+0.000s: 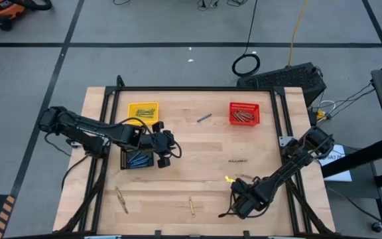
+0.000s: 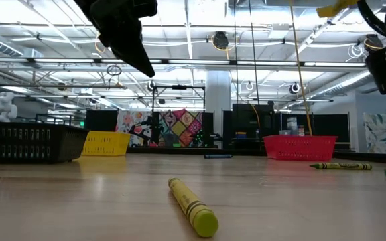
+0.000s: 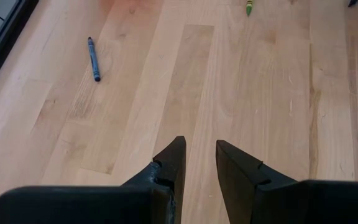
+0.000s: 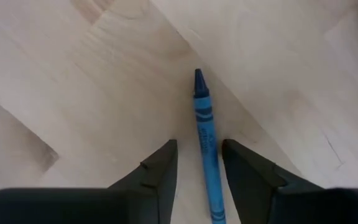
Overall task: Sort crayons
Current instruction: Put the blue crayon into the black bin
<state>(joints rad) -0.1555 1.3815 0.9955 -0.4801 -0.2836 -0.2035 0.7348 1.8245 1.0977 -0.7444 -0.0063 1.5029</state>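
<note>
On the table's left half, the yellow basket stands toward the far edge with green crayons in it, and the black basket sits nearer the middle holding blue crayons; the sorting appears to go by colour. The left gripper hovers just beside the black basket's right side, its fingers slightly parted with nothing between them and only bare wood below, so it reads as waiting or between picks. Two yellow crayons lie loose near the front edge, left of centre and at centre, unsorted. A lone blue crayon lies between the yellow basket and the red basket, well apart from both; this is probably the blue stick seen far off in the left wrist view. The red basket, far right of centre, holds brown-red crayons. A few green crayons lie loose right of centre. At front right, the right gripper is down at the wood, its fingers spread to either side of a blue crayon that lies lengthwise in the gap; the pads stand close to it but clamping contact cannot be confirmed. The straddle suits a pinch across the stick's width, presumably for carrying it to the black basket.
</note>
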